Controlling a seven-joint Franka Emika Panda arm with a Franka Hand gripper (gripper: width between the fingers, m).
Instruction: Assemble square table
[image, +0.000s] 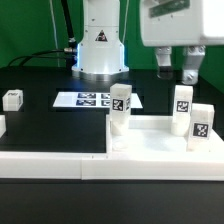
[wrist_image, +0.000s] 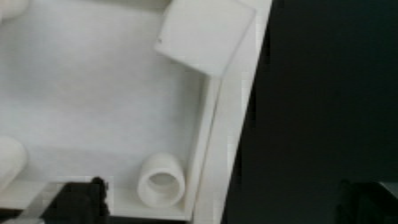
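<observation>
In tabletop (image: 150, 140) tray: three legs (image: 120, 104) upright; end effector (image: 177, 70) above, wide, holding nothing.

A black table (image: 40, 78) is stretching back toward a green backdrop (image: 22, 22), its dark surface catching soft light.

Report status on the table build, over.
Gripper open, empty, above the square tabletop. Three upright legs on it; another leg loose at the exterior view's left. Corner socket below the gripper unobstructed.
</observation>
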